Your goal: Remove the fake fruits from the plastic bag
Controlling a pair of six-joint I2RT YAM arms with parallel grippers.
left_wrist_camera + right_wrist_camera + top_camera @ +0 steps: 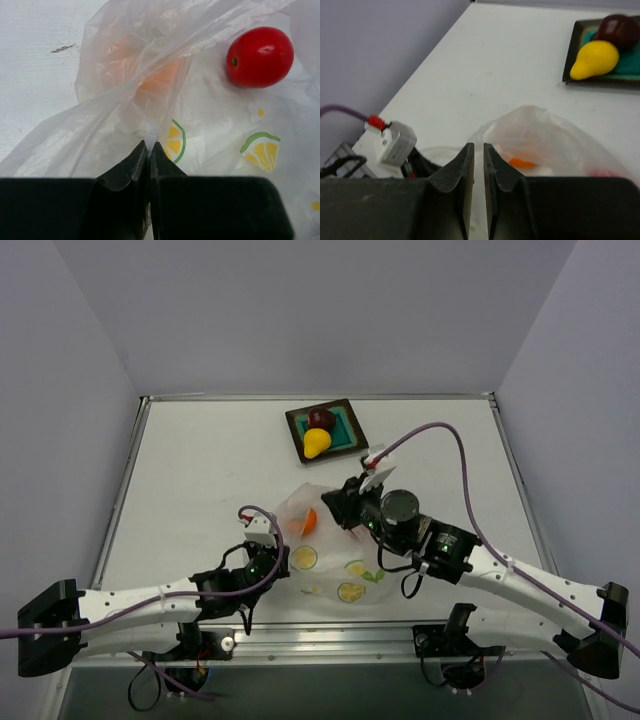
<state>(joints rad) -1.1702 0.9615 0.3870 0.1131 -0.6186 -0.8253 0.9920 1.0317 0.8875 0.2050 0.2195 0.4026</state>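
Observation:
The plastic bag point(345, 565) lies crumpled in the middle of the table. The orange fruit point(308, 523) shows through its film, also in the left wrist view point(157, 80). The bright red fruit point(260, 56) lies among the bag's folds, under my right arm in the top view. My left gripper point(149, 146) is shut on a fold of the bag point(125, 115) at its left side. My right gripper point(479, 146) hovers over the bag point(545, 130), jaws a narrow slit apart with nothing between them. The maroon fruit point(322, 420) and yellow pear point(317, 443) sit on the plate.
The square dark-rimmed teal plate point(346, 426) stands at the back of the table, beyond the bag. My right arm's purple cable point(440, 430) loops above the right side. The table's raised rim point(140, 440) runs along the left.

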